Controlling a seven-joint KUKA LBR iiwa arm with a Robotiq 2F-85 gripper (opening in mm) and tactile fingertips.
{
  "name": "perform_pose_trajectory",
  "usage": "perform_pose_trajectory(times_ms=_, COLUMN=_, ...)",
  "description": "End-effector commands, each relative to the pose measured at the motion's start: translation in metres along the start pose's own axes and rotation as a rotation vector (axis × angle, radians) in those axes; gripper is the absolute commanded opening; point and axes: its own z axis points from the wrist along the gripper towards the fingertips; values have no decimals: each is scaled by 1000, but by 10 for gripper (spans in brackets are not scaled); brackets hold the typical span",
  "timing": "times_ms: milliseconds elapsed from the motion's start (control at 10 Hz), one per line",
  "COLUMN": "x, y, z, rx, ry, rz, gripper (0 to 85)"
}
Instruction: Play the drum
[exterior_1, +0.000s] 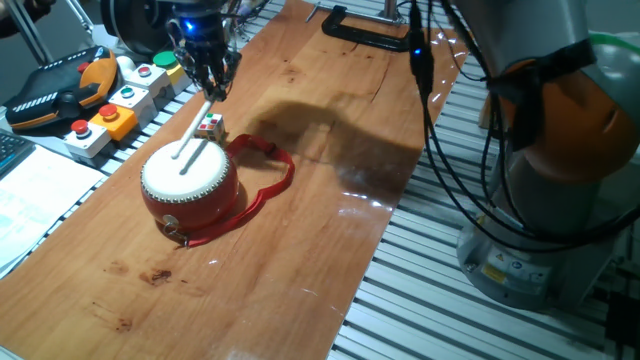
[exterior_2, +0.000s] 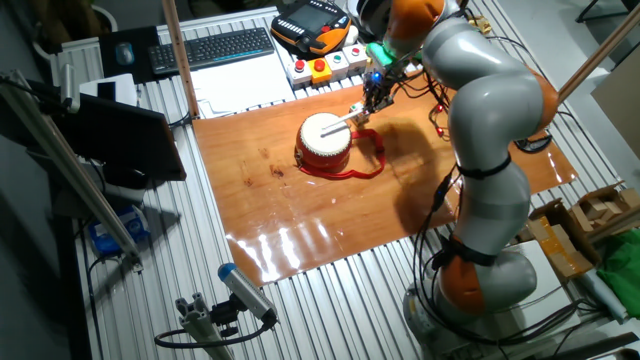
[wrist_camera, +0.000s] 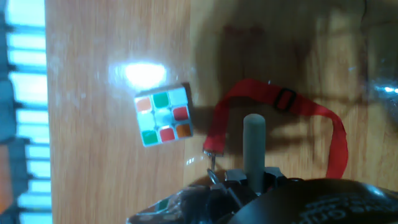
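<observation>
The drum is a squat red barrel with a cream skin, standing on the wooden board. Its red strap trails to the right. My gripper hangs above and behind the drum, shut on a pale drumstick. The stick slants down, and its tip rests on or just over the skin. In the hand view the stick end points out from the hand, and the drum itself is hidden below.
A small multicoloured cube lies just behind the drum. Button boxes and a teach pendant sit at the board's far left edge. A black clamp lies near the far end. The arm's base stands right.
</observation>
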Motion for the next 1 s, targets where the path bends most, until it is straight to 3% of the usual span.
perform_pose_trajectory(times_ms=0, x=-1, y=0, z=0, rx=-17, ry=-53, rz=-10, gripper=7)
perform_pose_trajectory(times_ms=100, x=-1, y=0, z=0, rx=-33, ry=-83, rz=-17, gripper=7)
perform_pose_trajectory(times_ms=300, x=-1, y=1, z=1, rx=-66, ry=-107, rz=4, gripper=7)
perform_pose_trajectory(times_ms=600, x=-2, y=1, z=0, rx=-180, ry=-166, rz=72, gripper=7)
perform_pose_trajectory(times_ms=700, x=-3, y=0, z=0, rx=-192, ry=-170, rz=64, gripper=7)
perform_pose_trajectory(times_ms=900, x=-1, y=1, z=1, rx=-140, ry=-111, rz=79, gripper=7)
